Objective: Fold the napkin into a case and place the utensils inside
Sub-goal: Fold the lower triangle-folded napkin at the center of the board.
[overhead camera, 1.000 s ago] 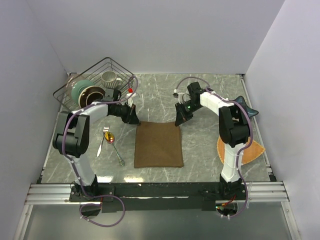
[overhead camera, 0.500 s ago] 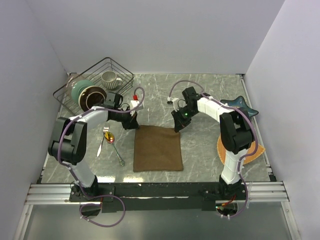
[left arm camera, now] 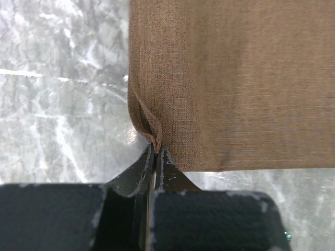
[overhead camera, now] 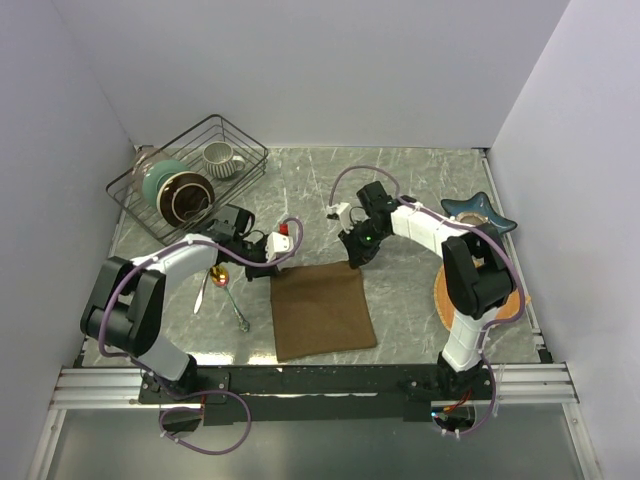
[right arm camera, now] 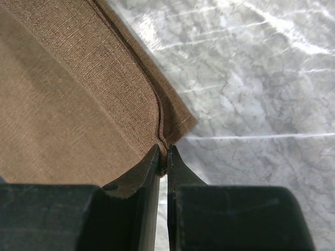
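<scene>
a: where does the napkin lie?
b: spread flat on the marble table, between the two arms, sitting slightly askew to the table edge.
a: left gripper?
b: jaws pressed together, pinching the napkin's far left corner; the cloth puckers into a small fold at the fingertips.
a: right gripper?
b: jaws nearly together, clamped on the far right corner, where the hem curls up between the fingers.
a: the utensils?
b: on the bare table left of the napkin, apart from it, the spoon partly under the left arm. the wire basket stands at far left.
</scene>
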You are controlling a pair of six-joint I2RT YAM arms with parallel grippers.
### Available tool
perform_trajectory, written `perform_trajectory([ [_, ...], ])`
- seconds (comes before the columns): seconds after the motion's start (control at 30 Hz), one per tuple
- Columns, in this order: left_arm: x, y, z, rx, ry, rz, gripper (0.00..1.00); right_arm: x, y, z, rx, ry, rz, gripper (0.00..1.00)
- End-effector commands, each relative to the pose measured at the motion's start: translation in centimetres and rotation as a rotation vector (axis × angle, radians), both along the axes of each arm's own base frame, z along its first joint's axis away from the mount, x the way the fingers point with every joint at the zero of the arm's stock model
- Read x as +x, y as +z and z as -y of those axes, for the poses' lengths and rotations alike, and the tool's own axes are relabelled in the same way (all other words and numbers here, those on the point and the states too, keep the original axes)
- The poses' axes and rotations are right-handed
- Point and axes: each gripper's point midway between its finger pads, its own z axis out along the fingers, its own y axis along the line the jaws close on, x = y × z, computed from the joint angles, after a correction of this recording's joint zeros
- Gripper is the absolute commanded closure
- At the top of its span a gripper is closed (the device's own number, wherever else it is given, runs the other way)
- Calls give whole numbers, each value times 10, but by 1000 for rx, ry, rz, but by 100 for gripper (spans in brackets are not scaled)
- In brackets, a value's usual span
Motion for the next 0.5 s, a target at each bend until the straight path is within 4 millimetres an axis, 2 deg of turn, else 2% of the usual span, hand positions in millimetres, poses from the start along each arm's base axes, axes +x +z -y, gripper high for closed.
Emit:
perform_trajectory([
  [0.0,23,8,1,8,30,93,99,25,11,-2,-13,-40,108,100],
  [0.2,31,-3,-3,40,68,64,99,63,24,5,-22,-121,176,96],
  [0.27,32,-5,-3,47,74,57,99,64,31,1,-16,-117,169,82],
  [0.3,33,-7,-3,50,79,50,99,62,31,2,-18,-122,155,59],
  [0.33,33,-8,-4,55,85,43,99,58,32,3,-22,-126,138,46],
  [0.37,34,-9,-3,54,86,39,99,54,33,6,-21,-136,130,38],
  [0.4,35,-8,-2,50,90,33,99,50,47,7,0,-141,158,31],
  [0.43,35,-9,-2,49,94,30,99,49,55,6,23,-136,189,30],
  [0.47,36,-9,-1,42,100,26,99,37,51,10,26,-120,193,30],
])
